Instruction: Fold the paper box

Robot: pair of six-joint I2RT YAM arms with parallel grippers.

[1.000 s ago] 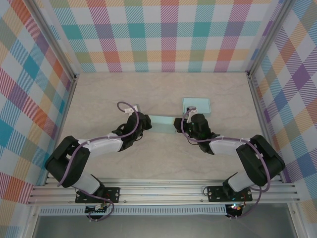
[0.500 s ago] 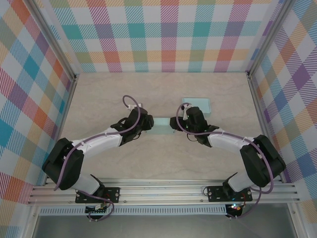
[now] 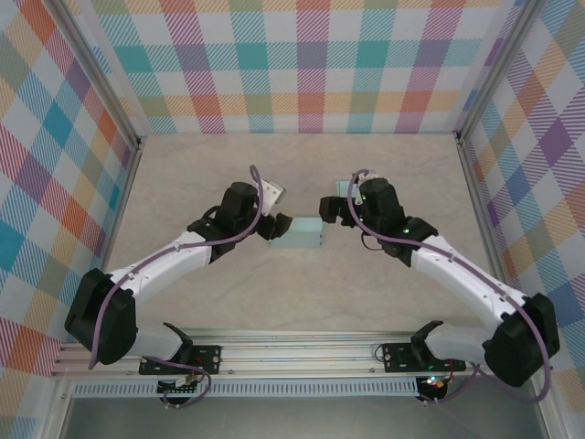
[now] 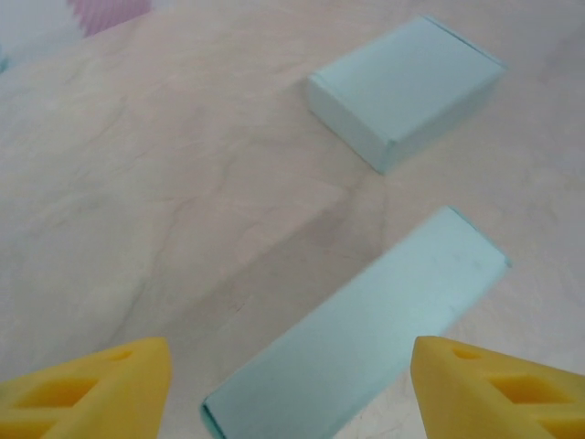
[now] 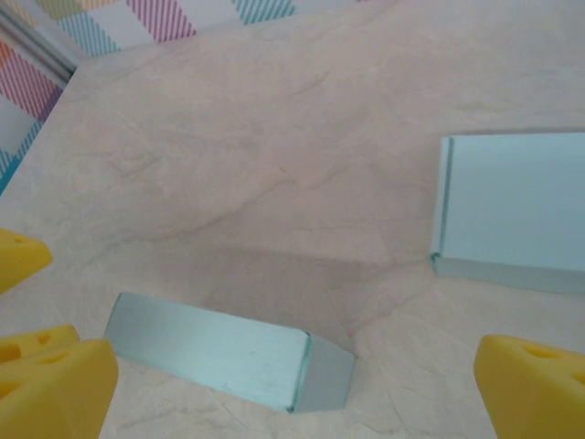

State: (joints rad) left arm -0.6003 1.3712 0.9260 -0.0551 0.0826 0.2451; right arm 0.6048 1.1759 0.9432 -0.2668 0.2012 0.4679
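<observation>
1. Both my hands are spread wide and pinch nothing. My left hand (image 3: 271, 226) hovers at the 9 o'clock end of the paper box (image 3: 300, 232). My right hand (image 3: 327, 208) hovers near its 1 o'clock corner.
2. The paper box stands on its long edge on the tabletop (image 3: 210, 174), near the middle, between my two hands and touching neither. A second pale box (image 3: 373, 190) sits near it at 2 o'clock, apart from it and partly under my right arm.
3. From above, the paper box's long axis runs roughly from 9 to 3 o'clock, with a long narrow face up. From my right wrist, its end face looks closed and squared. From my left wrist, the end nearest that hand shows a thin dark edge, and I cannot tell whether a flap is loose there.
4. I judge that I am between grips. The body looks formed, so what is left is probably checking or tucking an end.
5. The next move calls for lowering one hand over the narrow width to steady the box. The other hand would then come in along the long axis and press that end shut.
</observation>
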